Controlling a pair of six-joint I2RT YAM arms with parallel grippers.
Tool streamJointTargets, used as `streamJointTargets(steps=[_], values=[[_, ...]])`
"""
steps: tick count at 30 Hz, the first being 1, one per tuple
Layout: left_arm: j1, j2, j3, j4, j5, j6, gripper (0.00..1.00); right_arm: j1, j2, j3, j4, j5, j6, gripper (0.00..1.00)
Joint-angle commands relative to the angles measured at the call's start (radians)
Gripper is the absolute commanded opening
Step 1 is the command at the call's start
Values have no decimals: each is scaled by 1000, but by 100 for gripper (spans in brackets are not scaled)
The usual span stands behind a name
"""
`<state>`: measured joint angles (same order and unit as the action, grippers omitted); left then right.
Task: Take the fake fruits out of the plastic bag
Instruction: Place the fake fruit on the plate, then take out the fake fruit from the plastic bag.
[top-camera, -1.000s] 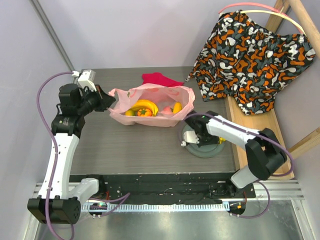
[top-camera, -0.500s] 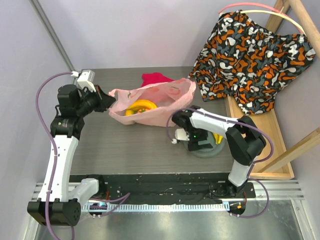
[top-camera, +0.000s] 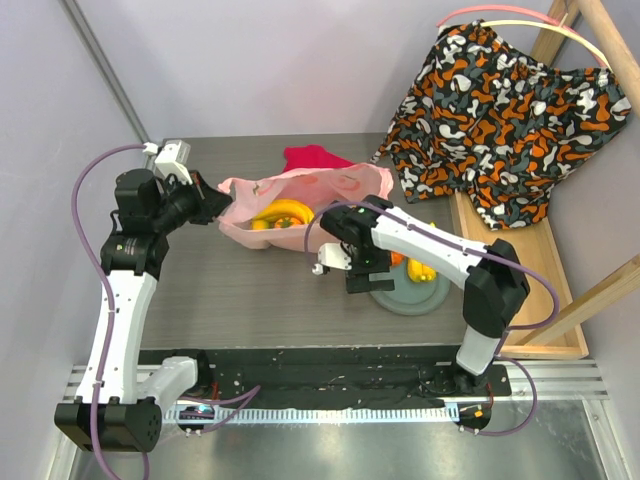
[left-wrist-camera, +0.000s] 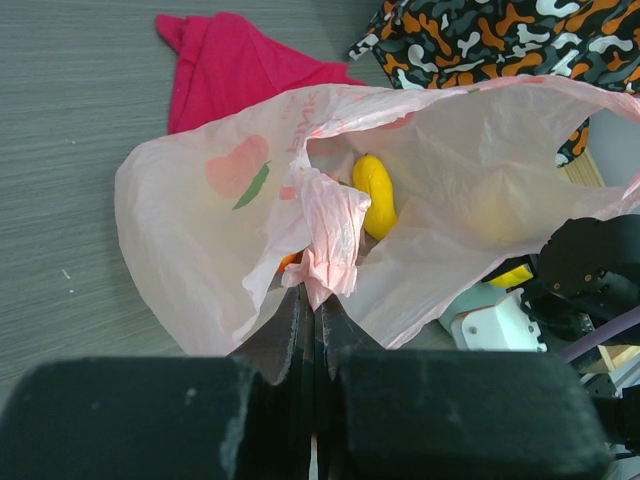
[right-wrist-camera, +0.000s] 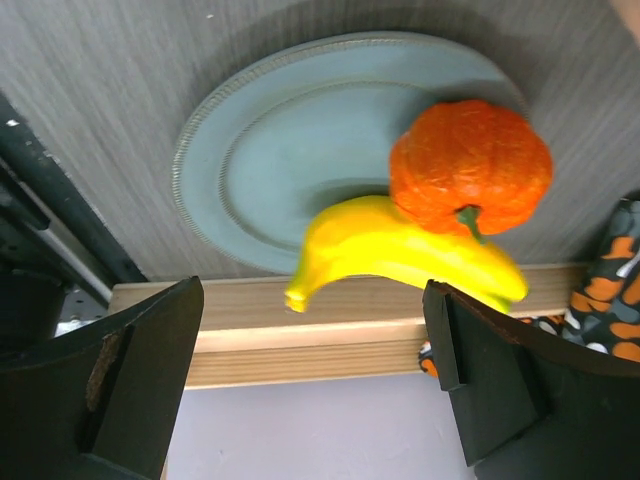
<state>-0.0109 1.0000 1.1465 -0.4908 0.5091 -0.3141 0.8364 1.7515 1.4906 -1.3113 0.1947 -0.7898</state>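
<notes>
The left gripper (left-wrist-camera: 310, 300) is clenched on the bunched rim of the plastic bag (left-wrist-camera: 200, 230). The right gripper (right-wrist-camera: 312, 330), fingers spread and empty, hovers between plate (right-wrist-camera: 200, 170) and bag mouth. The bagged fake fruits (top-camera: 283, 214), bananas among them, lie just beyond it, toward the left arm.

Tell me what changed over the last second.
The right tool, open and empty, swung left off the plate toward the plastic bag, uncovering the banana and orange fruit lying on the plate. The left tool stayed shut on the plastic bag's edge; the red cloth did not move.
</notes>
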Motion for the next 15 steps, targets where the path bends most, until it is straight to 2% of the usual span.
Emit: streamJointTargets(steps=[1,3,7,8,10,13,15], values=[[6,-6,18,9,26,0,0,-5,-56,6,-125,-60,17,100],[6,-9,36,-2,31,20,0,-7,-75,49,-83,-84,17,100],[6,-29,52,-78,0,84,0,-29,-184,264,-14,-382,-43,100],[6,-40,41,-94,-1,96,0,-33,-231,282,56,-415,-32,100],[6,-53,18,-129,15,99,0,-33,-277,283,168,-454,30,100],[6,-87,-36,-150,43,89,0,-33,-334,197,434,-466,133,100],[8,-106,-68,-161,51,86,0,-33,-325,134,500,-478,170,98]])
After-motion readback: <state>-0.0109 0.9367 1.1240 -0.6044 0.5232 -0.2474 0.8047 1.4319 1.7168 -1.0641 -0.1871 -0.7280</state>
